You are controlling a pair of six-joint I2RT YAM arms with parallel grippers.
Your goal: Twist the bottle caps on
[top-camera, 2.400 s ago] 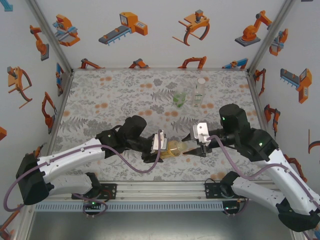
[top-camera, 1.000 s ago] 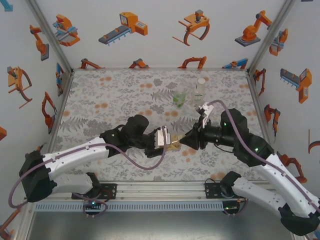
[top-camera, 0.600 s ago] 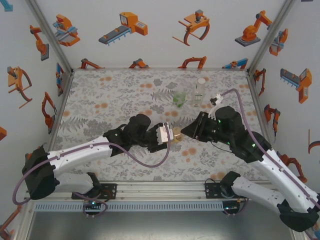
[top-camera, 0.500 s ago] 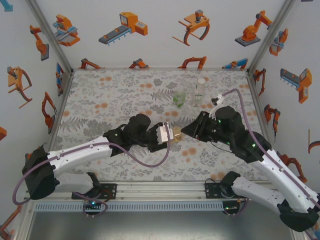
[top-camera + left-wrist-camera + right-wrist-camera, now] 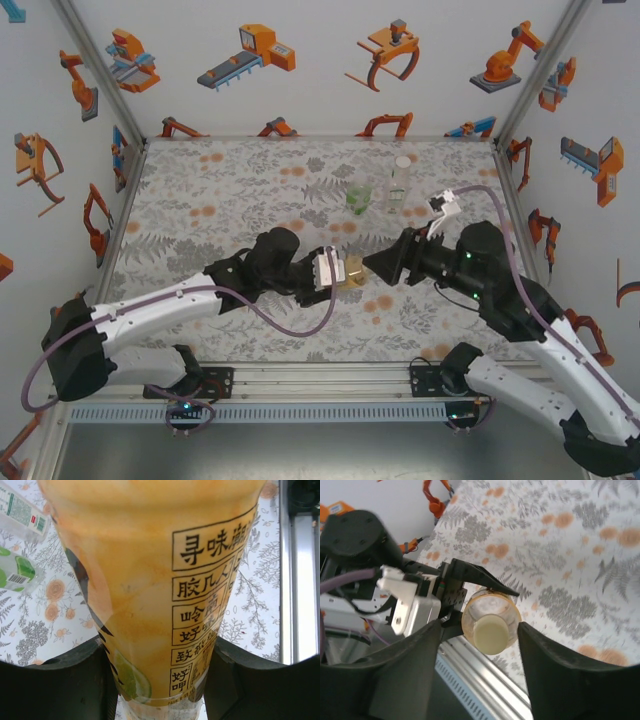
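Observation:
My left gripper (image 5: 338, 270) is shut on the tall amber-yellow bottle (image 5: 352, 270), held tilted above the mat with its neck toward the right arm. In the left wrist view the bottle (image 5: 150, 580) sits tight between both fingers (image 5: 60, 680). A yellowish cap (image 5: 491, 635) sits on the bottle's neck. My right gripper (image 5: 480, 626) is open around the cap, with a gap on each side. From above, the right gripper (image 5: 371, 266) is just off the bottle's top.
The short green-tinted bottle (image 5: 359, 198) and the slim colourless bottle (image 5: 399, 182) stand upright at the back of the mat, right of centre. They also show behind the amber bottle as the green one (image 5: 15, 572) and the colourless one (image 5: 20, 512). A metal rail (image 5: 320, 380) runs along the near edge.
My right gripper has opened around the yellowish cap, moving toward the back of the mat and slightly to the right. The left gripper still holds the amber bottle in the same place.

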